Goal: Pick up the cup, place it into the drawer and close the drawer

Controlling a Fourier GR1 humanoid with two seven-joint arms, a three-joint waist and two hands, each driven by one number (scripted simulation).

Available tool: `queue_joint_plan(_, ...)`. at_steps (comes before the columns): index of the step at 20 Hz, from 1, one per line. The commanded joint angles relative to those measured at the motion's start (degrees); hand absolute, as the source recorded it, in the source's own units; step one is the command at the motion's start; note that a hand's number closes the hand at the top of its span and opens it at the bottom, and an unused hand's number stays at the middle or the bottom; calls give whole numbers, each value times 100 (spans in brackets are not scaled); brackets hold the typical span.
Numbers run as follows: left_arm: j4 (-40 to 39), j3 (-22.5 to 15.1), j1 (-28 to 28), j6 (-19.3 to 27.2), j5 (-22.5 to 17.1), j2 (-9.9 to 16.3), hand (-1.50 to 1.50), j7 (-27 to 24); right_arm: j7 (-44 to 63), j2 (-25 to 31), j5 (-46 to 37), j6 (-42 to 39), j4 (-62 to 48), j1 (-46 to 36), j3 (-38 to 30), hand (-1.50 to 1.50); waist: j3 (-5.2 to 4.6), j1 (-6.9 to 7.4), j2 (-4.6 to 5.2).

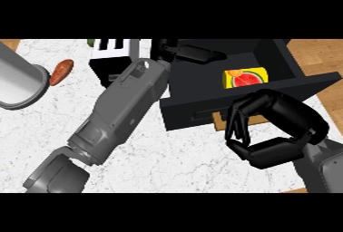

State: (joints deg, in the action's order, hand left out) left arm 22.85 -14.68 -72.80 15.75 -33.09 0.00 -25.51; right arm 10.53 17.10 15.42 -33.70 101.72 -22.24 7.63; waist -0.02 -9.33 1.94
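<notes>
Spreading across the view, the white marbled surface (pixel 167 158) carries a black drawer (pixel 281 59) standing open at the upper right. The left forearm (pixel 117 118) slants up toward the drawer's left side, its left hand (pixel 194 52) resting at the rim; whether its fingers grip anything cannot be told. The right hand (pixel 275 131) sits before the drawer front, fingers curled and holding nothing. Inside the drawer lies the cup (pixel 245 78), yellow with a watermelon picture. A reddish-brown sweet potato (pixel 61 71) lies at the upper left.
</notes>
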Motion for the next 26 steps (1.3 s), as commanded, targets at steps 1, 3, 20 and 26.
queue_joint_plan(1,-109,6,-77,256,-215,0,-150,-278,212,471,-493,-410,104,202,334,-150,5,151,-40)
queue_joint_plan(3,-55,-112,39,278,-355,0,-150,-340,56,446,-1083,-229,-6,449,431,-150,9,306,-71)
queue_joint_plan(20,876,128,1108,-252,-536,325,-150,-509,-2025,-98,-4618,1555,-4276,-385,1392,150,13,1289,-159)
queue_joint_plan(26,1302,69,1891,-834,-590,572,-150,-599,-2740,-293,-4619,2274,-5937,-1432,701,150,22,1547,-94)
